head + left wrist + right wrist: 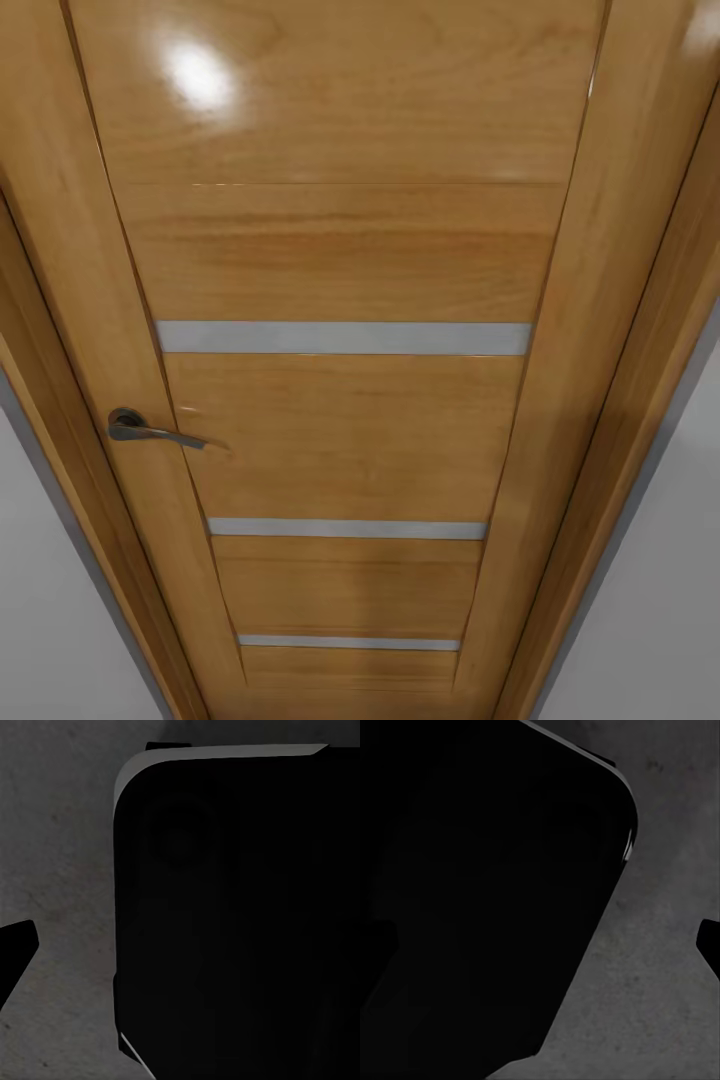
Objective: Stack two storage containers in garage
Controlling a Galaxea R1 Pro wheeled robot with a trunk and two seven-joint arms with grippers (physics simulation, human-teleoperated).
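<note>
Directly ahead we face a wooden door [345,260], its handle [150,428] at nine o'clock. Below both wrists we see dark speckled floor [64,870] beside black robot bodywork [480,892]; gripper states: we cannot tell.

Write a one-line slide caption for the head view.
Close, downward-looking view of a glossy wooden door with three pale horizontal strips, a dark lever handle at left and grey-white wall either side.

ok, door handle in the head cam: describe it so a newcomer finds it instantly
Start with the glossy wooden door facing the head camera, crossed by three pale horizontal strips. Go to its left edge, level between the top strip and the middle one. The handle is a dark grey metal lever on a round base, the door's only dark fitting.
</note>
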